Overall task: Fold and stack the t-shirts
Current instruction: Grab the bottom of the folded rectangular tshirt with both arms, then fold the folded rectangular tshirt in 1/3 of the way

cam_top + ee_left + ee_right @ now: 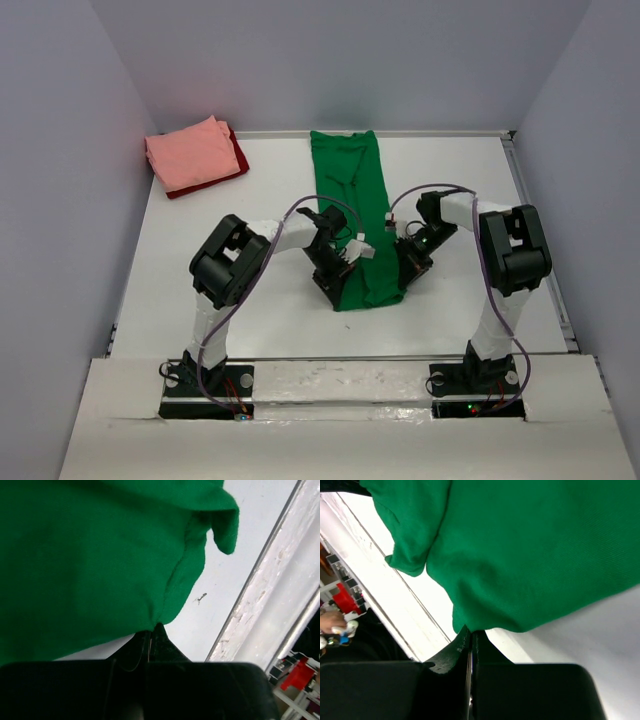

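The bright green t-shirt (352,195) lies in the middle of the table as a long narrow strip running front to back. My left gripper (334,284) is at the strip's near left corner, and in the left wrist view my left gripper (151,628) is shut on the edge of the green cloth (90,555). My right gripper (407,272) is at the near right corner. In the right wrist view my right gripper (471,631) pinches the green hem (520,555). At the back left the salmon pink t-shirt (190,153) lies folded on top of the dark red t-shirt (240,158).
The white table (260,190) has a raised rail (540,235) along its right side and a scuffed white board (340,375) along the near edge between the arm bases. Grey walls close in the left, back and right.
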